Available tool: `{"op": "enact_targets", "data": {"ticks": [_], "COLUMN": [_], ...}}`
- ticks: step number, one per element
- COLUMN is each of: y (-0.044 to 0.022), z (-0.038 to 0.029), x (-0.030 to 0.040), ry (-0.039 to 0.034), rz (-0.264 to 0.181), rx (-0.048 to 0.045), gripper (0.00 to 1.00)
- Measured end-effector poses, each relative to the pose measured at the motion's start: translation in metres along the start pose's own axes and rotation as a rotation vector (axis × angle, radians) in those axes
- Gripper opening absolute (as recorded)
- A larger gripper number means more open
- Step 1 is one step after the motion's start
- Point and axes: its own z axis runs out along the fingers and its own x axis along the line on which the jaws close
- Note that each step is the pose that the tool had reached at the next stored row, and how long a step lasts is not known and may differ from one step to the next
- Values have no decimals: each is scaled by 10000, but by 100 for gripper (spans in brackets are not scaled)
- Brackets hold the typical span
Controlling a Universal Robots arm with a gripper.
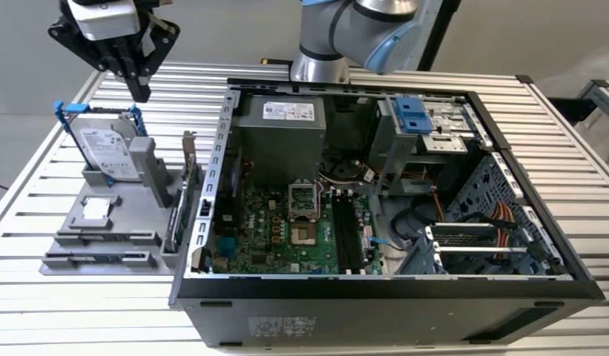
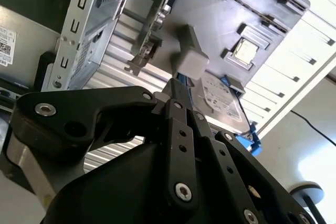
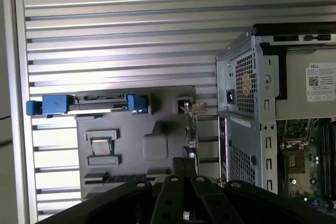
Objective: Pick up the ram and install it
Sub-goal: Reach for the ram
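Note:
The ram [image 3: 126, 178] is a thin dark strip standing in a slot of the grey holder [image 1: 126, 196], on the exterior view's left, and also shows as ram [image 1: 101, 239]. My gripper [image 1: 141, 93] hangs above the back left of the table, higher than the holder and beyond its far end. Its fingers are shut with nothing between them. In both wrist views the gripper [image 2: 176, 85] [image 3: 184, 163] points down toward the holder [image 3: 157, 129]. The black memory slots [image 1: 346, 233] lie on the motherboard inside the open computer case [image 1: 225, 148].
On the holder stand a silver hard drive with blue bracket [image 1: 106, 148], a small square chip [image 1: 96, 211] and an upright expansion card [image 1: 191, 185] close to the case wall. The slatted metal table [image 1: 47, 311] surrounds everything. The arm's base [image 1: 324, 44] rises behind the case.

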Motion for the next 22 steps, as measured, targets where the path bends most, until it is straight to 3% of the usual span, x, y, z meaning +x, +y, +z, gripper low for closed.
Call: {"op": "enact_targets", "data": {"ticks": [22], "y": [-10], "z": [-3], "x": [135], "ry": [-1], "rz": [1], "rx": [-1], "gripper": [0]}}
